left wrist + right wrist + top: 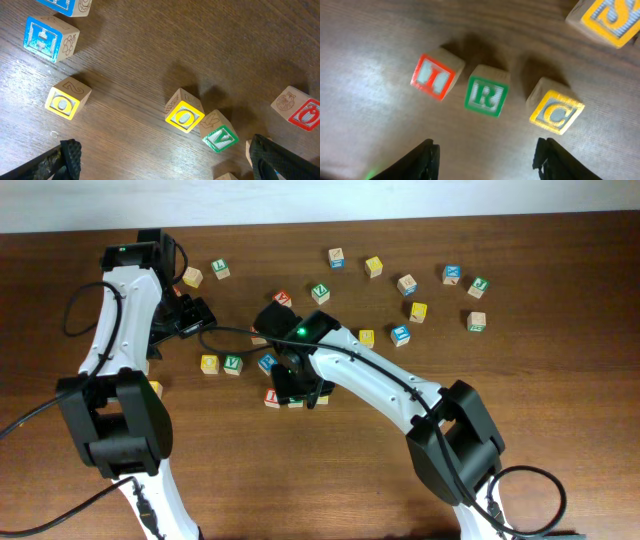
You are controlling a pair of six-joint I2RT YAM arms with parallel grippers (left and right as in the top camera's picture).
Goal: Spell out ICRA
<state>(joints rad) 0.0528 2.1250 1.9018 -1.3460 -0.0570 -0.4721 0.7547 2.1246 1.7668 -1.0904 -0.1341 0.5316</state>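
In the right wrist view, a red I block [433,76], a green R block [486,96] and a yellow C block [555,112] lie in a rough row on the brown table. My right gripper [485,155] is open and empty, just in front of the row, touching nothing. In the overhead view it [296,385] hovers over this row, with the red I block [272,397] showing at its left. My left gripper [170,162] is open and empty above bare wood, near a yellow O block [184,115] and a green V block [219,135].
A yellow S block [610,17] lies behind the row. Several loose letter blocks are scattered across the back right of the table [418,311]. Another yellow O block [66,100] and a blue block [50,37] lie to the left gripper's left.
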